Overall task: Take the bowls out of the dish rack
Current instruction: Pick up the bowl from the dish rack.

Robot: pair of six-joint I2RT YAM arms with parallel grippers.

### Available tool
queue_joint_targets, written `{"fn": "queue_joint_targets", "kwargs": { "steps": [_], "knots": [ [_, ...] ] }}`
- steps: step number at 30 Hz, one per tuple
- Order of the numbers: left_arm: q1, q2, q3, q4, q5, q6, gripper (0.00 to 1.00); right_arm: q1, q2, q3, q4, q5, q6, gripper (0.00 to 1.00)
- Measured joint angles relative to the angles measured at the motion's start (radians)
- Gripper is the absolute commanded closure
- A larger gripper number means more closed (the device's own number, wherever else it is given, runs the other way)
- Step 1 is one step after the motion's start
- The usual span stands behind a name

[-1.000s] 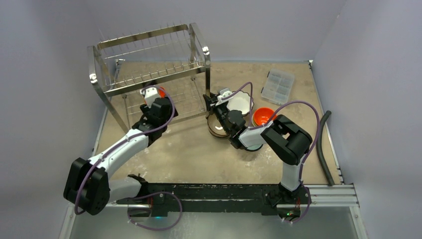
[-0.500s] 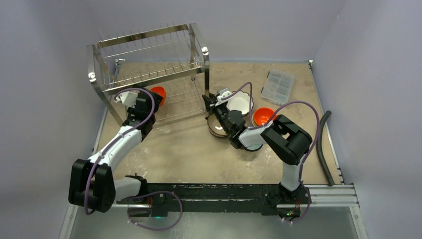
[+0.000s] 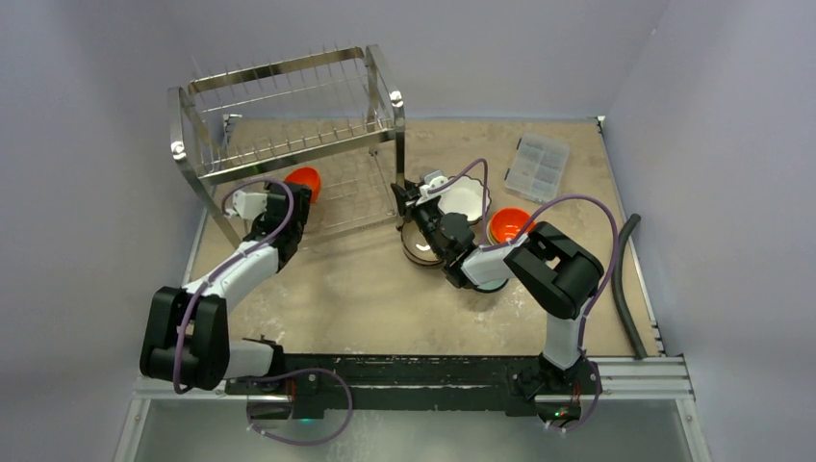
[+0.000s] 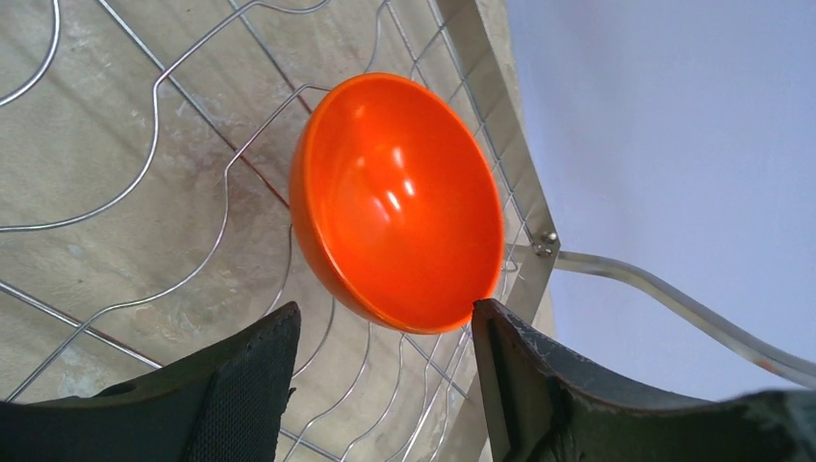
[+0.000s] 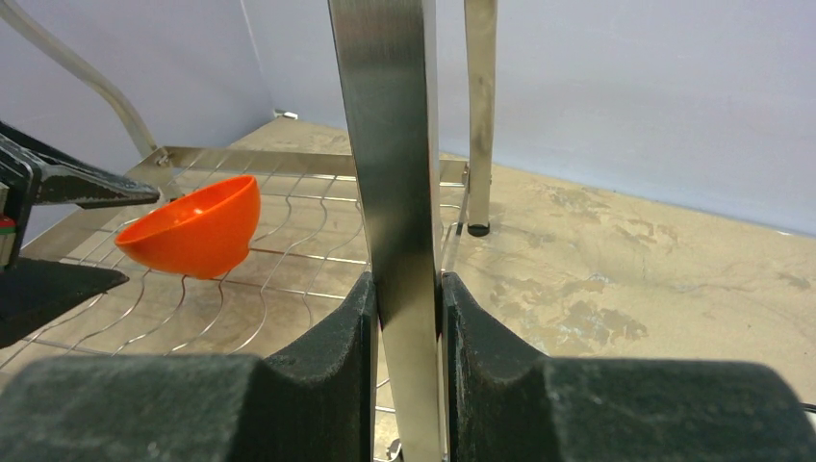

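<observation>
Desk: mottled tan desk (image 3: pixel 385 298) filling the middle of the overhead view, both arms reaching up across it from the bottom edge.
Rack: two-tier shiny steel wire dish rack (image 3: pixel 304 156) standing in the upper left of the overhead view, on the desk.
Hose: dark ribbed hose (image 3: pixel 625 279) lying along the desk's right edge.
Box: clear plastic compartment box (image 3: pixel 539 166) in the upper right, well apart from the rack.
Right hand: the right hand (image 5: pixel 409 318) is clamped on the rack's flat steel front-right upright, both pads pressed against the metal.
Left hand: the left hand (image 4: pixel 385 322) is under the rack's top tier at the left of the overhead view, with its fingers spread wide. One sits on each side of the near edge of the orange bowl. The right fingertip is at the rim, the left one is just short of it, and it grips nothing.
Bowl in rack: glossy round orange bowl (image 4: pixel 399 202) on the lower wire shelf near the rack's far left corner, tilted.
Bowls on desk: white bowl with scalloped rim (image 3: pixel 465 199) just right of the rack, and a second orange bowl (image 3: pixel 510 224) beside it at centre right. A brown-rimmed bowl (image 3: pixel 420 252) is partly hidden under the right arm.
</observation>
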Motion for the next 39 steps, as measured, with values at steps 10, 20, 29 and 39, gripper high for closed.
{"fn": "queue_joint_targets", "kwargs": {
  "steps": [10, 20, 29, 39],
  "knots": [
    [0.027, 0.078, 0.000, 0.008, 0.014, -0.042, 0.58, 0.000, 0.000, 0.000, 0.000, 0.000, 0.000, 0.99],
    [0.040, 0.106, 0.001, 0.018, 0.039, -0.048, 0.84, 0.000, 0.000, 0.000, 0.000, 0.000, 0.000, 0.99],
    [0.047, 0.088, 0.001, -0.002, 0.049, -0.020, 1.00, 0.000, 0.000, 0.000, 0.000, -0.001, 0.001, 0.99],
    [0.047, -0.021, 0.031, -0.136, 0.065, 0.086, 1.00, -0.001, 0.000, 0.000, -0.004, -0.007, 0.000, 0.99]
  ]
}}
